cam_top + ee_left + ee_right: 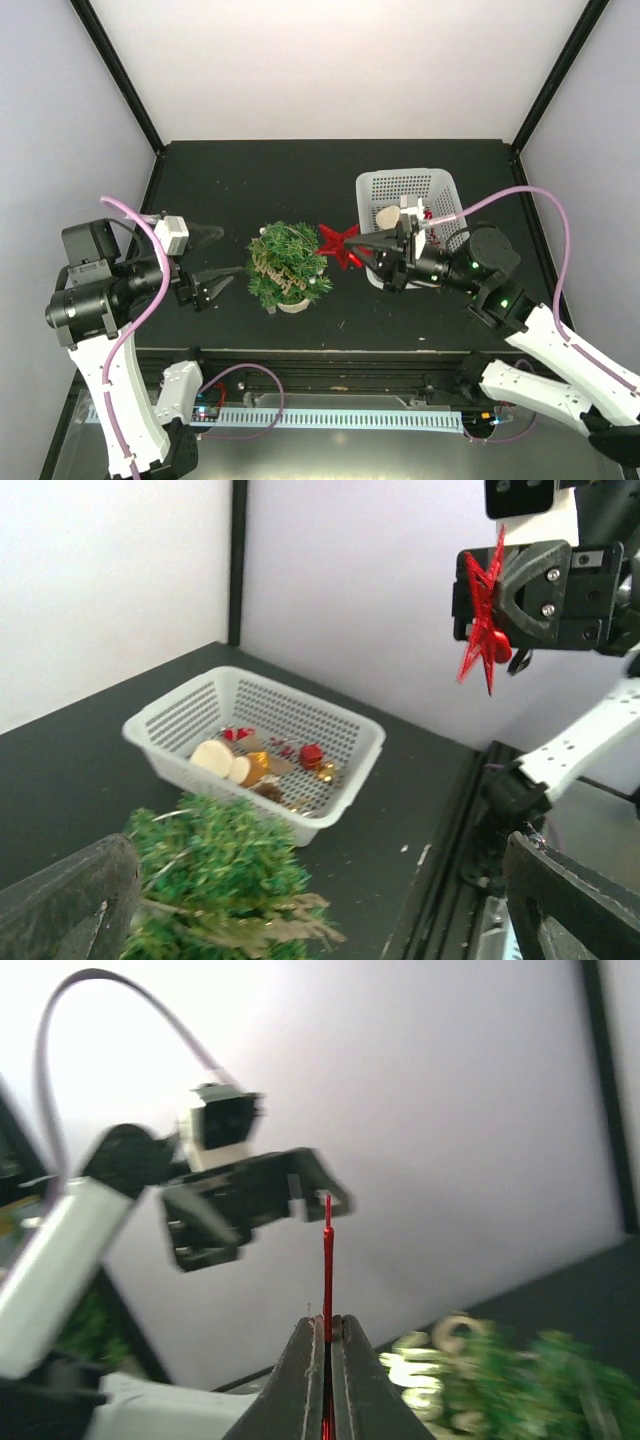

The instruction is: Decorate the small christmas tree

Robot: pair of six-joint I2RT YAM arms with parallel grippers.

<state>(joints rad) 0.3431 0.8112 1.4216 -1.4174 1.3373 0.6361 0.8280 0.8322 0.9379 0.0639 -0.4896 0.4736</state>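
Top external view: the small bushy green artificial christmas tree (288,265) stands on its pale round base on the black tabletop (250,180), roughly midway between the two arms and to the left of the white plastic mesh basket (385,185). A tan curly ornament (270,266) lies across the tree's branches.

The right gripper (360,250) reaches in from the basket side, its fingers clenched on a flat glittery red star ornament (338,245). The star hangs just beside the tree's upper right edge; from above I cannot tell whether it touches the needles. The right wrist view shows the star edge-on as a thin red line rising from between the two pressed-together fingertips, with the tree blurred at the lower right.

The left gripper (225,258) sits on the opposite side of the tree with its fingers released and spread wide, holding nothing, their tips near the left side of the foliage. In the left wrist view the two dark fingers frame the bottom corners, the tree top sits low between them, and the right gripper carries the star high at the upper right.

The basket rests on the table behind the tree and holds pale round discs with small red and gold pieces.
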